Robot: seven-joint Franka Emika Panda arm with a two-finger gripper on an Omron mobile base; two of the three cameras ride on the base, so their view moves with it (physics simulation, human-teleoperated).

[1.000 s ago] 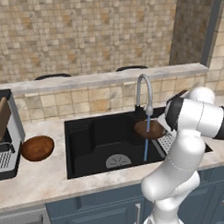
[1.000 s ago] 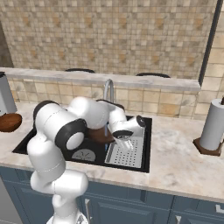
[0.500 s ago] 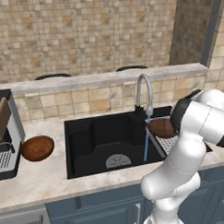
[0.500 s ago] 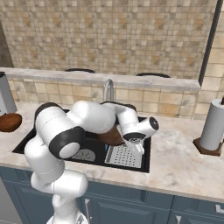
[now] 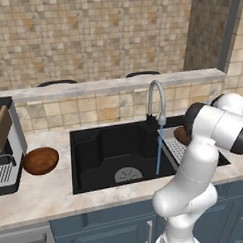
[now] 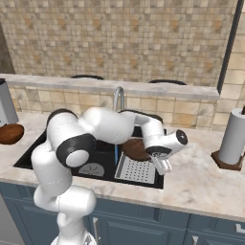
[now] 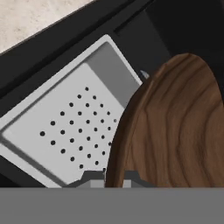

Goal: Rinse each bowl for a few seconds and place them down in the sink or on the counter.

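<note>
One wood-brown bowl [image 6: 135, 149] tilted over the black sink [image 5: 105, 154], another bowl [image 5: 40, 161] on the counter [image 5: 46, 192]

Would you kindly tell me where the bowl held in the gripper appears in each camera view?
Left base view: held bowl at right, behind the arm.
Right base view: centre, over the grey tray.
Hand view: right half, gripped edge-on.
Shared landmark: the perforated grey tray.

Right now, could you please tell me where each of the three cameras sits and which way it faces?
Left base view: behind the arm's left, looking forward and down over the sink and running faucet; the arm rises lower right.
Right base view: behind its right, same sink; the arm rises lower left, pincer holding a bowl.
Hand view: looks along the pincer at that bowl over the perforated tray.
Both base views share sink, faucet, counter bowl.
</note>
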